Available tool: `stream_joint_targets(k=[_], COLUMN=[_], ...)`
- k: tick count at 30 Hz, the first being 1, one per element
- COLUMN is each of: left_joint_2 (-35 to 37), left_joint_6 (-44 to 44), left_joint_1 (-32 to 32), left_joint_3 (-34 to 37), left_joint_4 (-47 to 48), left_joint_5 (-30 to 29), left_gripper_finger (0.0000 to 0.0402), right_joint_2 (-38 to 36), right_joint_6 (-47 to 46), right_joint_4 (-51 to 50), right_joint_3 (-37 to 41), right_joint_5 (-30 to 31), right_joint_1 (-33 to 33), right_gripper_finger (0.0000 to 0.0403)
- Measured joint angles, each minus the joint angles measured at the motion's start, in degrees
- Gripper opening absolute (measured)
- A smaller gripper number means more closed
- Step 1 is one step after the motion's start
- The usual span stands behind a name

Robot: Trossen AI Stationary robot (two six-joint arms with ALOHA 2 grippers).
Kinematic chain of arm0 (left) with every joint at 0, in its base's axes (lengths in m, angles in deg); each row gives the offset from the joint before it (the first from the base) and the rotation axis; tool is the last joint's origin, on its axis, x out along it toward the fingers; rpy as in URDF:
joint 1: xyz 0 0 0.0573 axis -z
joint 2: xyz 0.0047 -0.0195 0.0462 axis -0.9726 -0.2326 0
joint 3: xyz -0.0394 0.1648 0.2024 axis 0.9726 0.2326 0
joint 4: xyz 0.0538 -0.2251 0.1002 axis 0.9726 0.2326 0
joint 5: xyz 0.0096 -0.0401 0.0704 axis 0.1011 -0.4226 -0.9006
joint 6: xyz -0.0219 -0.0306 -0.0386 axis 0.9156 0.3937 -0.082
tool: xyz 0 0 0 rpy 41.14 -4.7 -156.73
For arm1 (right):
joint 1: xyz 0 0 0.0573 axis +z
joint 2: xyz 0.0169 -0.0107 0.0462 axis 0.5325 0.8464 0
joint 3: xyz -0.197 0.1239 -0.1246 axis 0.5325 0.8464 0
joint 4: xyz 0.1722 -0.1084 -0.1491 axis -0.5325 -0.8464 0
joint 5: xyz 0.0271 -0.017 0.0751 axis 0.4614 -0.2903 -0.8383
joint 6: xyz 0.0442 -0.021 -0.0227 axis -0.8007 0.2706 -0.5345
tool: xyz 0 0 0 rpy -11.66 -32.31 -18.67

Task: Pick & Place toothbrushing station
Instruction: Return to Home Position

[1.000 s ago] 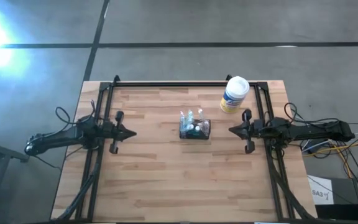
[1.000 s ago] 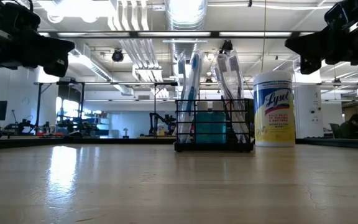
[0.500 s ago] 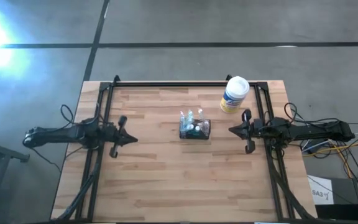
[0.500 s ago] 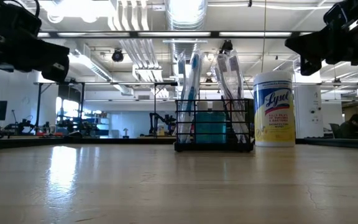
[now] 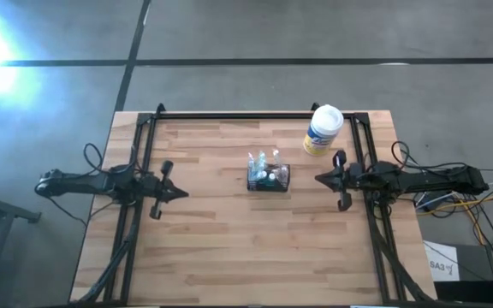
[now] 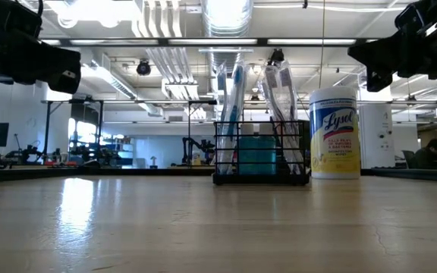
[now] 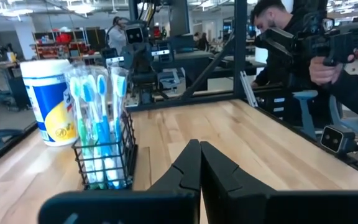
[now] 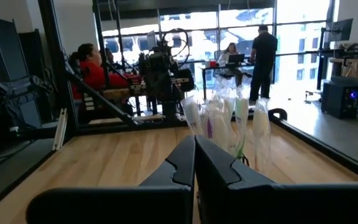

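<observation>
**Item 1.** Small black rectangular wire-mesh caddy. It is stood upright on the pale wooden plank surface, between the 2 claws and well apart from each, ahead of both sets of fingertips. Several blue and white toothbrushes are held upright in it, and a teal object is seen low inside it.

**Item 2.** Left claw. The fingers are pressed together and nothing is held. It is raised above the surface near that arm's own edge and pointed toward the caddy.

**Item 3.** Right claw. The fingers are pressed together and nothing is held. It is raised above the surface at the opposite edge, also pointed toward the caddy.

**Item 4.** White cylindrical canister with a yellow label. It is placed near the right claw, off to 1 side of it, far from the left claw and apart from the caddy.

**Step in hand.** Loading is judged complete, as no loose toothbrush is seen on the surface. The return of both arms to rest is judged not to be under way yet.

**Next move.** No grasp is called for. The arms need only be drawn back and settled. Both claws should be kept shut and clear of the caddy and canister, so that neither is knocked.
</observation>
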Motion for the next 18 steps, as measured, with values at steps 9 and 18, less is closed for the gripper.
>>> stream_joint_targets(k=[9, 18], left_joint_2=[3.52, 3.5], left_joint_6=[-1.36, -1.09], left_joint_1=[0.0, 0.0], left_joint_3=[0.0, 0.0], left_joint_4=[0.83, 1.29], left_joint_5=[-2.85, -3.71], left_gripper_finger=[0.0, 0.0002], right_joint_2=[-0.13, -0.11], right_joint_6=[0.15, 1.51], right_joint_4=[2.31, 1.46], right_joint_3=[0.0, 0.0], right_joint_5=[-0.02, 0.0], right_joint_1=[0.0, 0.0], right_gripper_finger=[0.0008, 0.0008])
